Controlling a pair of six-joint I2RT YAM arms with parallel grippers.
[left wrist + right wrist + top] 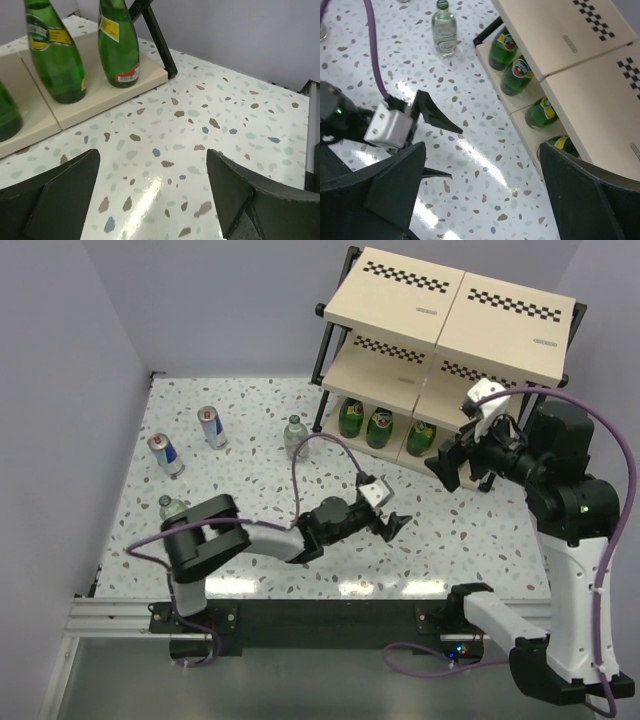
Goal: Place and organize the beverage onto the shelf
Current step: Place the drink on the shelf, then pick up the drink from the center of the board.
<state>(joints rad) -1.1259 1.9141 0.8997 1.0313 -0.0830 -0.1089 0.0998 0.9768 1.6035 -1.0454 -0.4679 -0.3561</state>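
Observation:
The shelf point(455, 300) stands at the back right. Three green bottles point(379, 427) show on its bottom board, and the right wrist view shows four in a row point(517, 75). Two clear bottles point(293, 435) point(172, 508) and two blue-and-silver cans point(211, 426) point(166, 454) stand on the table at the left. My left gripper point(390, 523) is open and empty, low over the table in front of the shelf; its view shows green bottles point(119, 42) on the board point(100, 95). My right gripper point(465, 465) is open and empty high above the table in front of the shelf's right part.
The speckled table point(250, 570) has walls at the back and left. The shelf's black leg point(157, 40) stands on the table near the leftmost green bottle. My left gripper point(440, 145) and its purple cable point(375, 60) show in the right wrist view, close to the right one.

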